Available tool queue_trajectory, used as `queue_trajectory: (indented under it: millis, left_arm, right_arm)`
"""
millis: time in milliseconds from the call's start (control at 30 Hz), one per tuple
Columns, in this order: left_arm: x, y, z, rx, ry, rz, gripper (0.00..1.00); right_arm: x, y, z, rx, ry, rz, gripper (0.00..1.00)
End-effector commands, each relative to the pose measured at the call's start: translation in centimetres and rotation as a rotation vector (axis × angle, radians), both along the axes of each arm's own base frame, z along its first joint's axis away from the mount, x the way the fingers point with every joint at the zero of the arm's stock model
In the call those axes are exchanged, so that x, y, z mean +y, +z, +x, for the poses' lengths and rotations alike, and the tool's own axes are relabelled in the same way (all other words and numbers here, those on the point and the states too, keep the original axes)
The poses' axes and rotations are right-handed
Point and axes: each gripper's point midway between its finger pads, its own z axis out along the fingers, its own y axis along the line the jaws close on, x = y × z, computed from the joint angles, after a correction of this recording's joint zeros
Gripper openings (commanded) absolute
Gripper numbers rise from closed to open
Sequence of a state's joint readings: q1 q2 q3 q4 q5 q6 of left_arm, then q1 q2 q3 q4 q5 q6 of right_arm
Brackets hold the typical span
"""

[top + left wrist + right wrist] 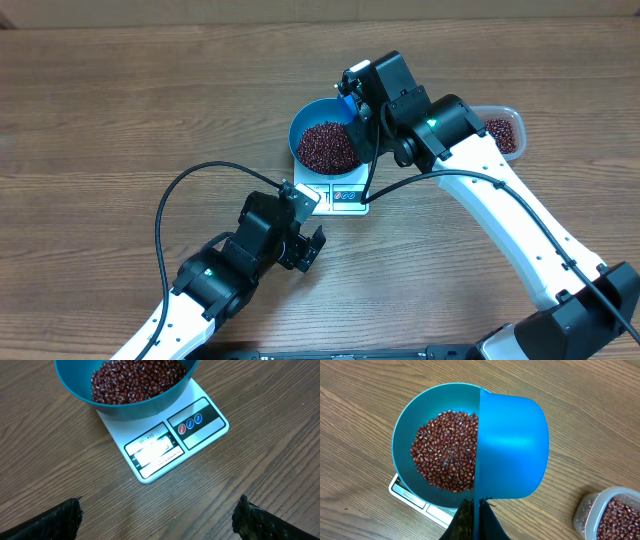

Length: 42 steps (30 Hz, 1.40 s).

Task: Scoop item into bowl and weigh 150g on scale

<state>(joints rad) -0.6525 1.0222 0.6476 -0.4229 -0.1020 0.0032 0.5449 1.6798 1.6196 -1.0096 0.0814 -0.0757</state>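
- my right end effector [476, 521] is clenched on the handle of the small blue scoop [512, 445]. the handle's long axis runs straight out from the fingers toward the bowl.
- the scoop hangs tipped over one side of the blue bowl [405, 430] with its back to the wrist camera, so i cannot tell if anything is left inside.
- the beans [445, 450] lie heaped in the bowl, which sits on the white scale [152, 452] on the worktop [100, 100].
- more beans sit in the clear tub [505, 130], to the right of the bowl and partly behind the right arm. that arm is much the nearer one.
- my left end effector [312, 245] is released, fingers spread wide and empty, hovering just in front of the scale's front edge.
- the display is washed out in the left wrist view and i cannot read it. i judge the next move, another scoop or a stop, turns on that reading.
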Motion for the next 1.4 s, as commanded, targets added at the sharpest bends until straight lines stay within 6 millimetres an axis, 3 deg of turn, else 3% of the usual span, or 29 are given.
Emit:
queue_trajectory:
  millis: [0, 1367]
  left_arm:
    - [0.31, -0.41, 0.06, 0.006, 0.013, 0.01, 1.0]
    - [0.31, -0.41, 0.06, 0.006, 0.013, 0.01, 0.99]
  right_arm:
    - [0.45, 1.91, 0.09, -0.043, 0.012, 0.031, 0.04]
    - [0.33, 1.89, 0.13, -0.044, 0.008, 0.028, 0.04]
